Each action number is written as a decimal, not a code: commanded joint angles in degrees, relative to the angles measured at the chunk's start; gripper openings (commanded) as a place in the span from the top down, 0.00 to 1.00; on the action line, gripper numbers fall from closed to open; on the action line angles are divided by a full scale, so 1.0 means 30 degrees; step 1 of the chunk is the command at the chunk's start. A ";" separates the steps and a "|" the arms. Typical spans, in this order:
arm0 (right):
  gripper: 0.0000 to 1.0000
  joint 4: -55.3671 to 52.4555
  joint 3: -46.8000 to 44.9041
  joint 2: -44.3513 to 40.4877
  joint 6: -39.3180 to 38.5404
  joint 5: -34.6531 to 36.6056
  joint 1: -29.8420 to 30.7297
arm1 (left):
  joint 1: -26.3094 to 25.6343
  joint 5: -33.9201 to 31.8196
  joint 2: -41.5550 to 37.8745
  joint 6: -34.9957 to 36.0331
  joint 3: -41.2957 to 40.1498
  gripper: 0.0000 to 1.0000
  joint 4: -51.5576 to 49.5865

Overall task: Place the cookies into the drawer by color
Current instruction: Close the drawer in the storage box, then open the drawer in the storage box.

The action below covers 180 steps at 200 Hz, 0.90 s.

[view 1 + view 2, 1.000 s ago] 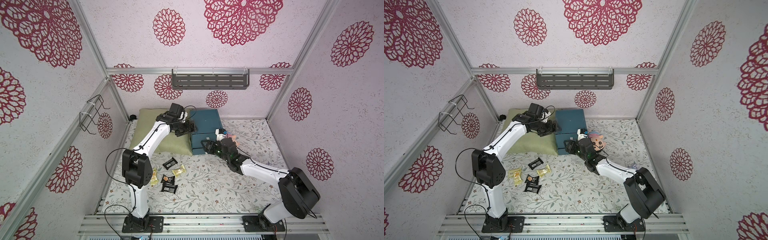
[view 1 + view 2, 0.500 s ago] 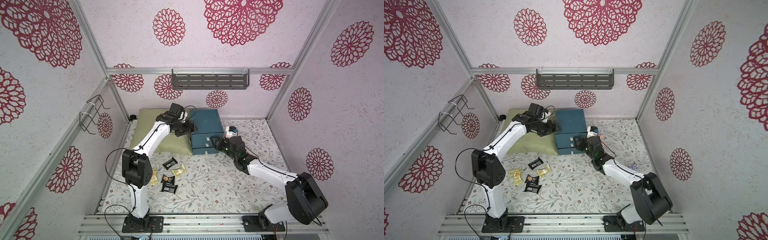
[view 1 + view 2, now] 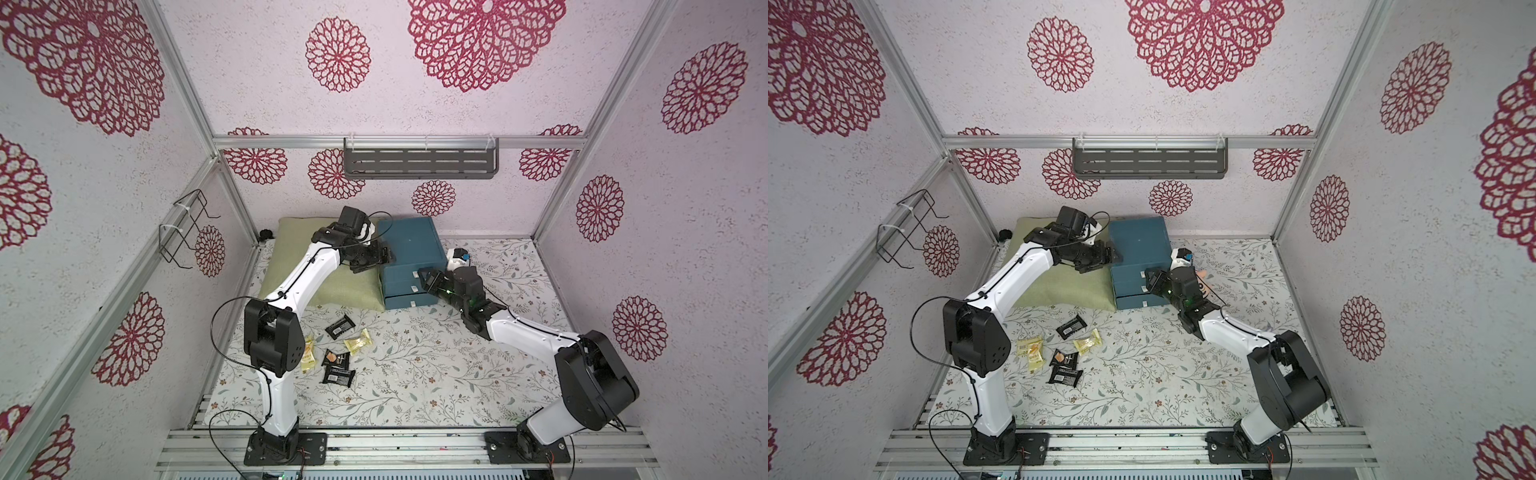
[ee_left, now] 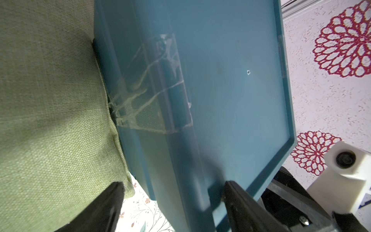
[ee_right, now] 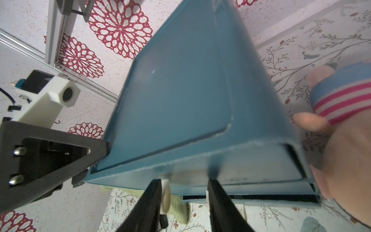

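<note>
The drawer [image 3: 409, 241] [image 3: 1138, 241] is a dark teal chest with three white tab pulls, its bottom drawer slightly out. My left gripper [image 3: 384, 255] [image 4: 172, 184] stands open astride its top left edge [image 4: 230, 90], one finger over the lid, the other beside the cushion. My right gripper [image 3: 424, 279] [image 5: 184, 184] is at the top drawer's front [image 5: 251, 166], jaws apart, a white tab lying against one finger. Several cookies lie on the floor in front: black packets [image 3: 340, 325] [image 3: 338, 376] [image 3: 1064, 358] and yellow ones [image 3: 360, 341] [image 3: 1030, 345].
A green cushion [image 3: 332, 286] lies against the chest's left side. A peach plush toy [image 5: 341, 140] [image 3: 1202, 282] sits by its right side, behind my right wrist. A grey shelf [image 3: 419, 160] hangs on the back wall and a wire rack [image 3: 183, 232] on the left wall.
My right gripper has shifted along the chest's front up to the top drawer, and its jaws have narrowed. The left arm and the cookies have not moved.
</note>
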 commanded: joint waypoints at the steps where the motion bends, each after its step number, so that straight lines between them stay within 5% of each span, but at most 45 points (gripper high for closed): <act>1: 0.57 0.1552 -0.1103 -0.1011 0.0804 0.0033 0.0177 | 0.0157 -0.0999 0.0263 0.0519 -0.0622 0.15 -0.1768; 47: 0.54 0.3932 -0.3348 -0.1027 0.2543 -0.0059 0.0389 | 0.0194 -0.0887 0.0218 0.0534 -0.0681 0.12 -0.1688; 61: 0.51 0.4458 -0.3353 -0.0573 0.2946 -0.0302 0.0396 | 0.0197 -0.0860 0.0146 0.0589 -0.0793 0.00 -0.1619; 180: 0.54 0.6878 -0.2702 0.2317 0.5262 -0.0544 0.0902 | 0.0236 -0.0954 0.0003 0.0634 -0.0747 0.03 -0.1715</act>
